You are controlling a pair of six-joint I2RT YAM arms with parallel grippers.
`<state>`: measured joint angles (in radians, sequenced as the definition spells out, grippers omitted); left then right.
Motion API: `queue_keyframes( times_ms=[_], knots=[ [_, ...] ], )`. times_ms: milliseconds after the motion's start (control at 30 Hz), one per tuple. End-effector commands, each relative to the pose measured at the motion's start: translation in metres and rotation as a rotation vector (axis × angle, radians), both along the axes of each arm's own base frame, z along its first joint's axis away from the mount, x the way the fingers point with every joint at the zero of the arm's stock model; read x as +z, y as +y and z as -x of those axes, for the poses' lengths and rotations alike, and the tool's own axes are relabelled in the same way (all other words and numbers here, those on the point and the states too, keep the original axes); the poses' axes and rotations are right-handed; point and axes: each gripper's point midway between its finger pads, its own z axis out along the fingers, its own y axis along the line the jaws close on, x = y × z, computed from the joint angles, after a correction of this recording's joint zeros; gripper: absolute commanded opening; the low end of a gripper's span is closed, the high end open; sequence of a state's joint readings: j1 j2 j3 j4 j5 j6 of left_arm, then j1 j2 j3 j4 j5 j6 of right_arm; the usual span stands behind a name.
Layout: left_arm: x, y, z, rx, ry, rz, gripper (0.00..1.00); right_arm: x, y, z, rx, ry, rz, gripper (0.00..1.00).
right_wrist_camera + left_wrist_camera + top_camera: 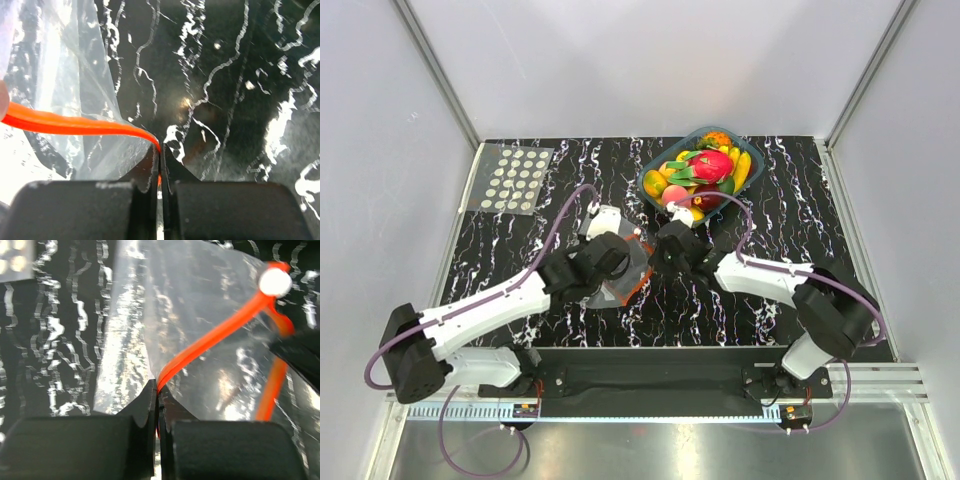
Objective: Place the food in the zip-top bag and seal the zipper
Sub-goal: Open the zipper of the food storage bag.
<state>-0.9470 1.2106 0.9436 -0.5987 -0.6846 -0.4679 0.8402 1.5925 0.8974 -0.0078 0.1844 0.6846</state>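
1. Where the left tool (616, 262) and the right tool (662, 250) come close together over the black marbled counter (800, 220), the zip-top bag (623, 283) sits between and just under them.
2. Left tool (157, 390): its jaws are pressed together on the zipper (215, 332), which climbs away to the right from the fingertips.
3. Right tool (160, 150): its jaws are likewise clamped on the zipper (65, 124), which leaves the fingertips and sweeps off to that tool's left.
4. The zip-top bag (200, 305) is thin, clear, creased film with bright glare, and the counter's white veins show through it. Seen from the right wrist, the bag (55, 75) spreads up and to the left of the fingertips.
5. The zipper is a narrow red-orange strip, bowed rather than straight. Ahead and right of the left tool it parts into two strands near a white round spot (275, 282) that is too blurred to identify.
6. The food (705, 170), a heap of orange, yellow, green and red-pink toy fruits, lies in a dark teal tray (646, 180) just beyond the right tool, apart from the bag.
7. A clear sheet with rows of white dots (515, 178) lies well beyond the left tool, off to its left.
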Motion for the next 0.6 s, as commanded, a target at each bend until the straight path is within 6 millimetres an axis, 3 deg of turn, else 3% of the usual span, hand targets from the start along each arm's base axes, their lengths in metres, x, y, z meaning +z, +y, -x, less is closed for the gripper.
queue_keyframes(
  times_ms=[0,33,100,200,367,400,567],
  knots=[
    [0.008,-0.017,0.001,-0.055,-0.007,0.124,0.00,0.010,0.015,-0.011,0.070,-0.032,-0.060,0.02],
    [0.007,-0.016,-0.002,-0.039,-0.003,0.139,0.00,0.009,0.018,-0.009,0.101,-0.018,-0.068,0.11],
    [0.005,-0.016,-0.006,-0.020,0.005,0.154,0.00,0.014,0.024,-0.014,0.149,-0.031,-0.083,0.18],
    [0.002,-0.014,-0.017,0.021,0.025,0.160,0.00,0.033,0.027,-0.018,0.176,-0.059,-0.134,0.34],
    [0.006,-0.016,-0.033,0.041,0.032,0.170,0.00,0.054,0.008,-0.039,0.129,-0.081,-0.103,0.61],
    [0.005,-0.016,-0.035,0.045,0.039,0.157,0.00,0.067,0.007,-0.043,0.124,-0.117,-0.104,0.68],
    [0.006,-0.015,-0.042,0.060,0.029,0.125,0.00,0.085,-0.018,-0.050,0.076,-0.141,-0.069,0.77]
  ],
)
